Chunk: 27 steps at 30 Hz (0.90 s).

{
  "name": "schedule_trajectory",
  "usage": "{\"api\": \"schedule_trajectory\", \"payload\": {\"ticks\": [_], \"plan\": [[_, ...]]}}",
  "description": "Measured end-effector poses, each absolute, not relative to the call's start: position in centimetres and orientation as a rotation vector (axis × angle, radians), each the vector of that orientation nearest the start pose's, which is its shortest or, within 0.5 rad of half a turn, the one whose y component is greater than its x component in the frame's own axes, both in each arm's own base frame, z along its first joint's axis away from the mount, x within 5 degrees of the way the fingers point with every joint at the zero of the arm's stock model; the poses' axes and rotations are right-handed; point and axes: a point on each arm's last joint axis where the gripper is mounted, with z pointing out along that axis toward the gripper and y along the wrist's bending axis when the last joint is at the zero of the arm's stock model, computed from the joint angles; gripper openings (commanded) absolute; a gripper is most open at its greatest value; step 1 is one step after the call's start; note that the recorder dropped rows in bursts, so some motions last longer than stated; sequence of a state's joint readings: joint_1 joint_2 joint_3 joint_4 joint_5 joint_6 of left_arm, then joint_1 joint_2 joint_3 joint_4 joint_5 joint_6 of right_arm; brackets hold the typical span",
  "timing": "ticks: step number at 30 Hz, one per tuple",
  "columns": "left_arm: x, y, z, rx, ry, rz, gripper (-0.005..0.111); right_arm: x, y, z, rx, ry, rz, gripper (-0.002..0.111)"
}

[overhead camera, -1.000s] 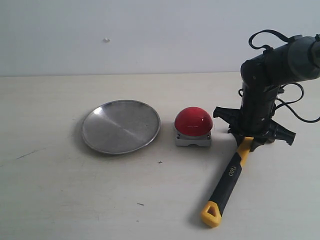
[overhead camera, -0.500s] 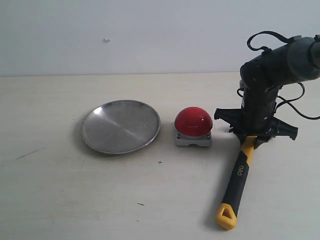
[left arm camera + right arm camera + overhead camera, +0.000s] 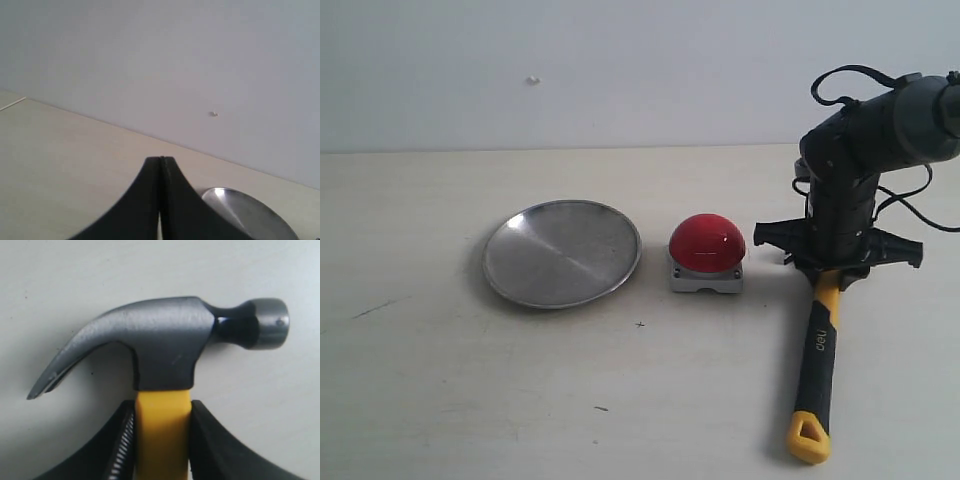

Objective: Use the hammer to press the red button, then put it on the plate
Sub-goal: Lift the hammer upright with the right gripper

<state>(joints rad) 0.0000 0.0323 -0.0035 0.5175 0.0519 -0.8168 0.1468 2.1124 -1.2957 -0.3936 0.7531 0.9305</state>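
Note:
My right gripper (image 3: 837, 272) is shut on the hammer (image 3: 816, 350) at the yellow neck just below the head. The handle runs toward the table's front edge and ends in a yellow loop. In the right wrist view the dark steel head (image 3: 165, 340) shows whole above my right gripper (image 3: 162, 412), whose fingers press both sides of the yellow neck. The red button (image 3: 707, 243), a glossy dome on a grey base, sits just left of that gripper, apart from the hammer. The plate (image 3: 562, 252) lies further left. My left gripper (image 3: 160, 162) is shut on nothing, with the plate's rim (image 3: 235, 200) beyond it.
The pale tabletop (image 3: 470, 400) runs back to a plain white wall (image 3: 620, 70). The right arm's black cables (image 3: 910, 210) loop out at the far right. A few small dark marks (image 3: 640, 324) dot the table in front of the button.
The hammer's handle has swung to the right about the gripped neck, from slanting toward the front left to almost straight toward the front edge. The right gripper turned with it.

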Motion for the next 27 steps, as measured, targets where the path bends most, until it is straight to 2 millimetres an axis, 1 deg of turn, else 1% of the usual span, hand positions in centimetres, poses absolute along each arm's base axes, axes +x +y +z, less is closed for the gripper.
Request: {"api": "schedule_trajectory", "payload": {"ticks": [7,10,12,17,19,23,27], "plan": [[5.9,0.2,20.8,-0.253,1.541,-0.217,0.000,38.6,2.7,10.8,0.650,2.861,-0.420,0.000],[5.9,0.2,20.8,-0.253,1.541,-0.217,0.000,38.6,2.7,11.1,0.624,2.866,-0.425,0.000],[5.9,0.2,20.8,-0.253,1.541,-0.217,0.000,38.6,2.8,11.7,0.607,2.863,-0.402,0.000],[5.9,0.2,20.8,-0.253,1.541,-0.217,0.000,38.6,2.8,14.1,0.550,2.831,-0.334,0.000],[5.9,0.2,20.8,-0.253,1.541,-0.217,0.000,38.5,2.6,15.2,0.533,2.834,-0.276,0.000],[5.9,0.2,20.8,-0.253,1.541,-0.217,0.000,38.0,1.5,17.3,0.517,2.849,-0.152,0.000],[5.9,0.2,20.8,-0.253,1.541,-0.217,0.000,37.5,0.3,18.7,0.486,2.861,-0.100,0.000]]}}
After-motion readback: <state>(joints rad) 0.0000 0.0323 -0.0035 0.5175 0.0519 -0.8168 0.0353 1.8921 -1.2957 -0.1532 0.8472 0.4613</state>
